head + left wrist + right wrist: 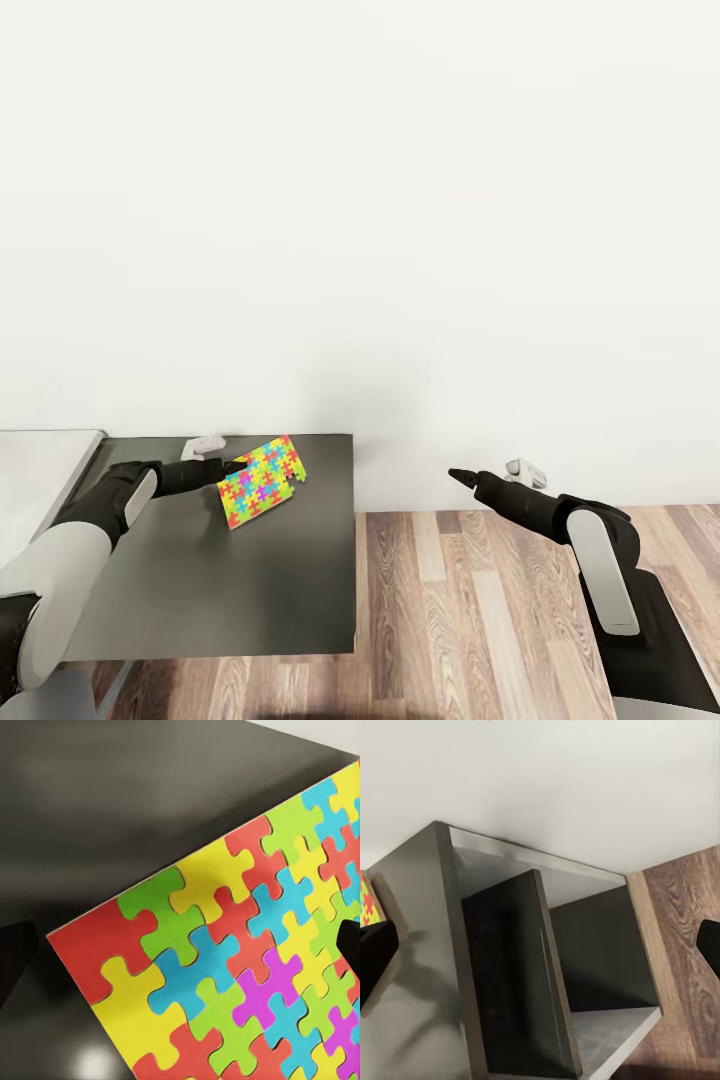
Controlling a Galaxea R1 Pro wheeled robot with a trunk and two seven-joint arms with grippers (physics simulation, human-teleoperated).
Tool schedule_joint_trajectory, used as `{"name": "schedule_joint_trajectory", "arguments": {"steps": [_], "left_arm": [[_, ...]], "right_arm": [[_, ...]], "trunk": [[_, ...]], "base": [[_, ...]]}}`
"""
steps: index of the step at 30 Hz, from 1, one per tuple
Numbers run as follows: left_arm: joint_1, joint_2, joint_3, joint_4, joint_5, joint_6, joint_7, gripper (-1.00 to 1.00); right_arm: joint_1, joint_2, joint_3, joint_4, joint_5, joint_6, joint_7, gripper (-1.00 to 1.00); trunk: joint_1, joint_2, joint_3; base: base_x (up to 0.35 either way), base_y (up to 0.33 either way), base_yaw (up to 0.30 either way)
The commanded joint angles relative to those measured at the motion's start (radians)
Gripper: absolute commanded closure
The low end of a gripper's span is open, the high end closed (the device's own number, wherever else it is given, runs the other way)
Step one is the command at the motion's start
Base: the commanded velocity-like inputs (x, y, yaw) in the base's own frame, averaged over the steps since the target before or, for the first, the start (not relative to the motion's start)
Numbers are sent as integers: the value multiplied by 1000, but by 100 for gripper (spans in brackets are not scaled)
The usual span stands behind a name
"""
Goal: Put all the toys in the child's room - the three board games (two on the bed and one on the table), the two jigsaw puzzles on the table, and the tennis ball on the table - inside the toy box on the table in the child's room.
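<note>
Head view, near to far. Left arm runs from the lower left of the frame up to the left gripper, which is open over one jigsaw puzzle, lying askew on the dark shelf top. In the left wrist view the puzzle fills the lower right, a corner pointing to the left of frame, dark surface behind it.

Right gripper hangs at right-centre over the wood floor, well apart from the puzzle; its fingers are wide open, nothing held. Right wrist view looks at the shelf unit.

Pale desk edge sits at far left. Judgement: the puzzle must travel left, so the left arm is the one to carry it.
</note>
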Motion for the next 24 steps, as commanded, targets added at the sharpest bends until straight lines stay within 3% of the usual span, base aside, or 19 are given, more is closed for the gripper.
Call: {"name": "schedule_joint_trajectory", "arguments": {"steps": [1,24], "left_arm": [[0,0,2,0,6,9,-1,-100],[0,-2,0,0,6,9,-1,-100]], "right_arm": [[-1,0,-1,-1,-6,5,-5,-100],[-1,0,-1,0,-8,5,-5,-100]], "trunk": [[1,-2,-2],[1,-2,-2]], "base": [[0,-3,0],[0,-94,0]]}}
